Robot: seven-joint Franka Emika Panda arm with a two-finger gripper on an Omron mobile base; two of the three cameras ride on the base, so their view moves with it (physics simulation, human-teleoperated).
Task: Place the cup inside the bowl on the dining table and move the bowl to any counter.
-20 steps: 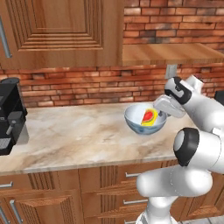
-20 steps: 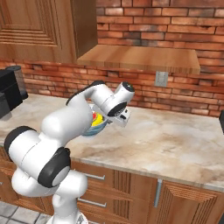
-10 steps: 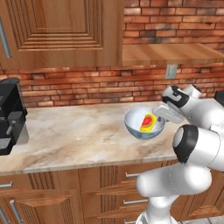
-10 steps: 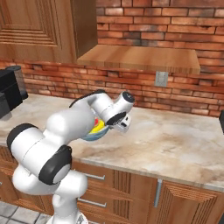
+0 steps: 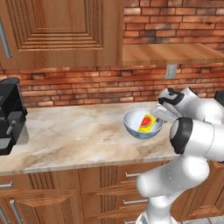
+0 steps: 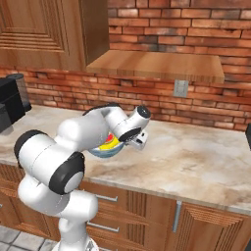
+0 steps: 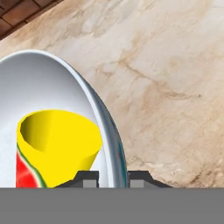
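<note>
The bowl (image 5: 136,127), white inside and blue-grey outside, sits low over the marble counter (image 5: 78,135) near its middle. The yellow cup (image 5: 147,124) with its red patch lies tilted inside it. My gripper (image 5: 159,114) is shut on the bowl's right rim. In the hand view the bowl's rim (image 7: 114,144) runs down between my two fingertips (image 7: 87,179), with the cup (image 7: 59,144) just left of them. From the right base view my arm hides most of the bowl (image 6: 104,152); the gripper (image 6: 135,142) is at its right side. I cannot tell whether the bowl touches the counter.
A black coffee machine (image 5: 11,116) stands at the counter's left end. A wooden shelf (image 5: 170,52) and an upper cabinet (image 5: 57,30) hang above the brick wall, with a wall outlet (image 5: 171,71) behind the bowl. Bare marble (image 6: 196,157) stretches right of the bowl.
The gripper has carried the bowl with the cup downward toward the counter and slightly toward the front. The grip has stayed the same.
</note>
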